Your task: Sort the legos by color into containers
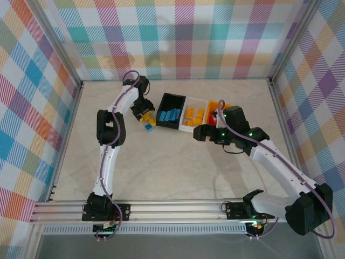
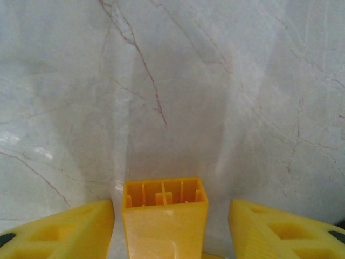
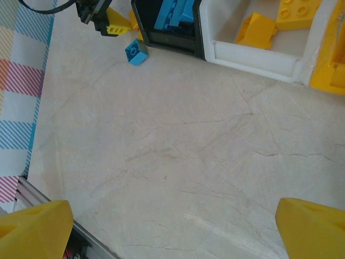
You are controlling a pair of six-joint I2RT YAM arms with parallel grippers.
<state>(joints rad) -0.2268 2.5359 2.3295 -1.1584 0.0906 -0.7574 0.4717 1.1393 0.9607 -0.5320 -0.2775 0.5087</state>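
Note:
A yellow lego (image 2: 164, 216) stands between my left gripper's (image 2: 171, 221) yellow fingers (image 2: 59, 232), hollow underside facing the camera, with a gap on each side, so this gripper is open. From above, the left gripper (image 1: 144, 115) sits just left of the black bin (image 1: 171, 125), which holds blue legos (image 1: 172, 115). A loose blue lego (image 1: 147, 127) lies on the table in front of it. The white bin (image 3: 253, 51) holds yellow legos (image 3: 256, 29). The yellow-orange bin (image 1: 215, 103) is partly hidden by the right arm. My right gripper (image 3: 172, 226) hangs open over bare table, nothing between its fingers.
The three bins stand in a row at the table's middle back. The right arm (image 1: 269, 156) stretches across the right half, its wrist overlapping the yellow-orange bin. Checked walls and metal posts close in the table. An aluminium rail (image 1: 178, 208) runs along the near edge.

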